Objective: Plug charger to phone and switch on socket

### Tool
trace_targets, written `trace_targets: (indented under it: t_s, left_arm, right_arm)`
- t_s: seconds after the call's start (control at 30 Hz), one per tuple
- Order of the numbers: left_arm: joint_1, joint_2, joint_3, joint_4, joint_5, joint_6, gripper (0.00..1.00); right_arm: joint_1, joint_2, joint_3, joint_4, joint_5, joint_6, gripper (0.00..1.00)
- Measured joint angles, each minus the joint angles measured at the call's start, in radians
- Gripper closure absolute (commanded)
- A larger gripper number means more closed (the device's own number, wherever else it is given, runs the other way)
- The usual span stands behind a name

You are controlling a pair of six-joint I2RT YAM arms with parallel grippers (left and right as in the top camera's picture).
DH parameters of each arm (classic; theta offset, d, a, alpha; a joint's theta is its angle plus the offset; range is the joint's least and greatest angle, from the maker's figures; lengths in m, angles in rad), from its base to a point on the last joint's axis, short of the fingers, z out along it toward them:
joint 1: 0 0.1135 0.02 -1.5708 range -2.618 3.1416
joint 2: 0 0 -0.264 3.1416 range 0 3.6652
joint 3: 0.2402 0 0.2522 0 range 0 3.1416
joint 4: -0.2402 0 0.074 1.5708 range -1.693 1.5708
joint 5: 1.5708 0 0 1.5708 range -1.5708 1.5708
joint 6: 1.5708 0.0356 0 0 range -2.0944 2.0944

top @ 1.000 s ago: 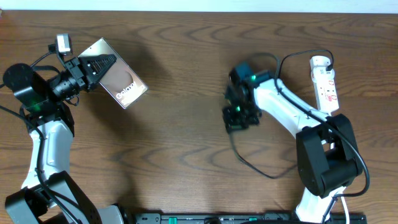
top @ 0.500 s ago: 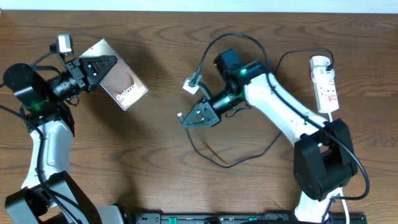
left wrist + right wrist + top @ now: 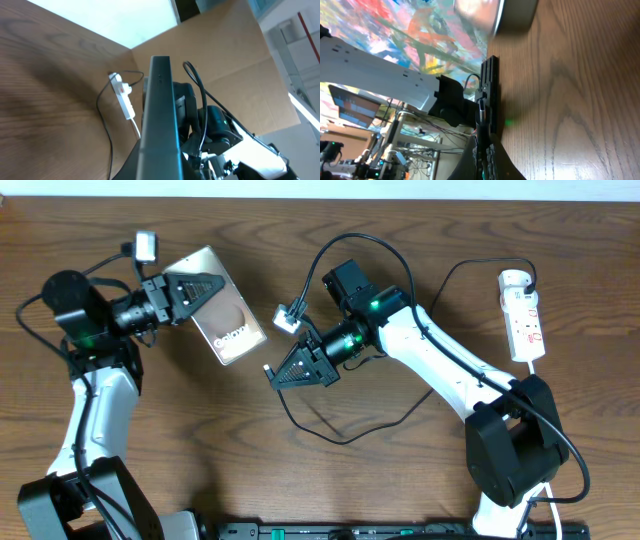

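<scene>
The left gripper (image 3: pixel 205 283) sits in the upper left of the overhead view, its claw pinched on one short end of the phone (image 3: pixel 230 323). The phone is held up off the wooden table (image 3: pixel 200 430). Its glossy face with the white lettering is tilted towards the camera, and its free end points to the middle of the frame. In the left wrist view the phone (image 3: pixel 160 120) shows edge-on as a dark upright slab running up the centre of the picture.

The right gripper (image 3: pixel 278 370) is just right of the phone's free end and close to it but apart from it. Its claw is pressed together on the connector end of the charger (image 3: pixel 340 440), and a small pale tip shows at the fingertips. The right wrist view shows the black fingers (image 3: pixel 487 90) closed over a thin dark piece. The thin black cable passes under the right arm and loops on the table below it. Another run leads towards the socket (image 3: pixel 522 315).

The socket lies flat near the upper right edge, well apart from both grippers. In the left wrist view the socket (image 3: pixel 124 97) appears small in the background, with its white cord trailing down.
</scene>
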Motion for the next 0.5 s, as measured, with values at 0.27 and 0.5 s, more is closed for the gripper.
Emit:
trace_targets:
  t_s: [0.27,0.5]
  left_arm:
    - [-0.049,0.000,0.000,0.000,0.000,0.019,0.93]
    - [-0.056,0.000,0.000,0.000,0.004,0.022,0.93]
  right_arm:
    - [0.000,0.000,0.000,0.031,-0.027,0.026,0.99]
    - [0.000,0.000,0.000,0.073,-0.047,0.055,0.99]
